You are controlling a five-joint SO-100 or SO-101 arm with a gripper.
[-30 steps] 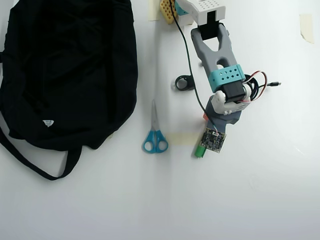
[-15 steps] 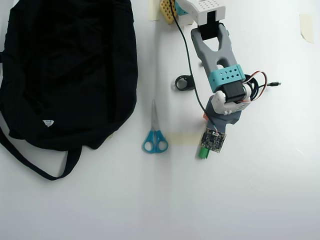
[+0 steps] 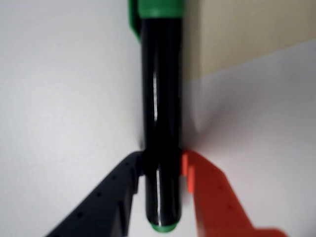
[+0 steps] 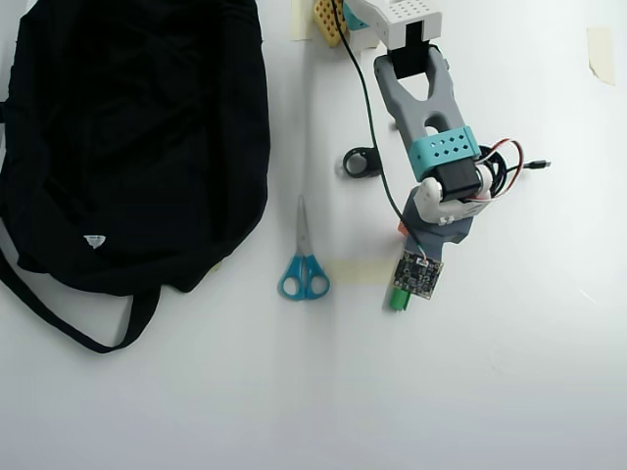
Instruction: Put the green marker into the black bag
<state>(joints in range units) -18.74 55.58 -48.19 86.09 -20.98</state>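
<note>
The black bag lay slumped at the nine-to-eleven o'clock side of the overhead view, filling most of the upper left of the white table. Its long strap trailed out toward seven o'clock, and a tiny white label showed on the fabric. Whether anything lay inside could not be told, as the fabric was a single dark mass.

The green marker was well apart from the bag, under the tip of the arm at about four o'clock from the middle of the overhead view, where only its green end peeped out below the wrist's circuit board. In the wrist view its glossy black barrel ran from twelve to six o'clock, green cap at the top and a small green tip at the bottom. The gripper straddled the lower barrel: the black finger lay against it at nine o'clock and the orange finger at three o'clock, both touching, so the fingers were clenched on the marker.

The blue-handled scissors lay between bag and arm, blades toward twelve o'clock. A small black ring-shaped piece sat beside the arm's cable. A pale tape patch lay just at ten o'clock of the marker's cap.
</note>
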